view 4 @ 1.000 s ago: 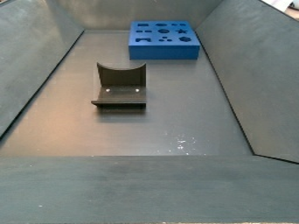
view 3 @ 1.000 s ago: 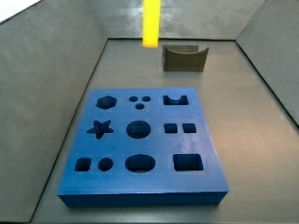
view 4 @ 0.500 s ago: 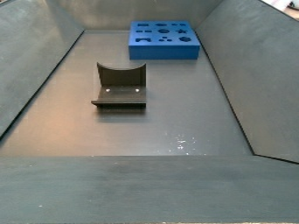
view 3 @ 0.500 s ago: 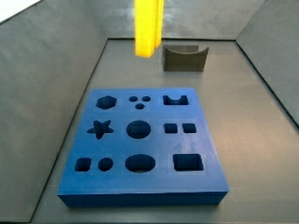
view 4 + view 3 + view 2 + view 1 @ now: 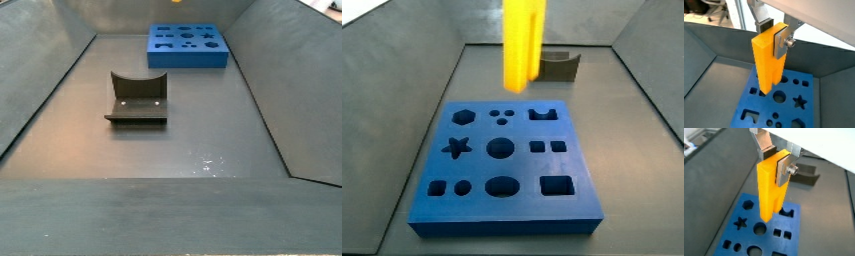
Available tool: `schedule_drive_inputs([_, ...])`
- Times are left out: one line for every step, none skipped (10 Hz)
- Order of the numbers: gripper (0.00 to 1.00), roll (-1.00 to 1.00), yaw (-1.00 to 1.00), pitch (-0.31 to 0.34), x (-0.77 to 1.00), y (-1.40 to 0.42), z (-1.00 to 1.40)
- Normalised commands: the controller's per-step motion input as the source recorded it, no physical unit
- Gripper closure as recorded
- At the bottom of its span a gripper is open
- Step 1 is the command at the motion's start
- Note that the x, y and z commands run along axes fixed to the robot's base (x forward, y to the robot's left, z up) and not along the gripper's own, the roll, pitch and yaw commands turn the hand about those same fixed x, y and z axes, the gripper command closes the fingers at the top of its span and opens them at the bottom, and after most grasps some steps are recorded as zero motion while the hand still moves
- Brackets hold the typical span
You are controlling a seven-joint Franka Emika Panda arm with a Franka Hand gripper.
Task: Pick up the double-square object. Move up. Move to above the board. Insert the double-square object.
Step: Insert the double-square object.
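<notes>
My gripper [image 5: 777, 159] is shut on the top end of the double-square object [image 5: 769, 193], a tall yellow-orange bar that hangs upright; both wrist views show it [image 5: 767, 65]. A silver finger [image 5: 781, 41] presses flat on its side. The blue board [image 5: 745, 230] with shaped holes lies below the bar. In a side view the bar [image 5: 523, 45] hangs high over the far end of the board [image 5: 502, 205], and the gripper is out of frame above. The two small square holes [image 5: 547, 147] lie on the board's right side. In a side view only the bar's tip [image 5: 174, 2] shows above the board [image 5: 187, 57].
The dark fixture [image 5: 564, 65] stands on the grey floor behind the board, partly hidden by the bar; it also shows in a side view [image 5: 138, 98]. Sloped grey walls [image 5: 389, 120] close in the floor on all sides.
The bar has moved from over the back of the floor toward the board, reaching lower in the side view. Its tip now shows in the side view where it was absent.
</notes>
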Motion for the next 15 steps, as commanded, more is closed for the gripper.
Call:
schedule_drive_inputs([1.0, 0.07, -0.55, -0.006, 0.48, -0.19, -0.43])
schedule_drive_inputs([1.0, 0.0, -0.68, -0.026, 0.35, -0.12, -0.27])
schedule_drive_inputs([1.0, 0.0, -0.74, -0.059, 0.31, -0.03, -0.13])
schedule_drive_inputs([1.0, 0.0, -0.75, -0.05, 0.31, -0.01, -0.13])
schedule_drive_inputs([1.0, 0.0, -0.79, -0.036, 0.28, 0.0, -0.12])
schedule_drive_inputs([1.0, 0.0, -0.78, -0.033, 0.29, 0.0, -0.11])
schedule_drive_inputs([1.0, 0.0, -0.78, -0.023, 0.28, 0.0, -0.17])
schedule_drive_inputs([1.0, 0.0, -0.82, -0.026, 0.24, 0.0, -0.21])
schedule_drive_inputs([1.0, 0.0, -0.87, -0.037, 0.19, 0.0, -0.23])
schedule_drive_inputs([1.0, 0.0, -0.96, -0.049, 0.08, 0.0, -0.25])
schedule_drive_inputs([1.0, 0.0, -1.0, -0.046, 0.0, 0.0, -0.25])
schedule_drive_inputs([1.0, 0.0, -1.0, -0.033, 0.0, 0.0, -0.24])
schedule_drive_inputs([1.0, 0.0, -1.0, -0.027, 0.0, 0.0, -0.23])
schedule_drive_inputs([1.0, 0.0, -1.0, -0.03, 0.0, 0.0, -0.22])
schedule_drive_inputs([1.0, 0.0, -1.0, -0.036, 0.0, 0.0, -0.22])
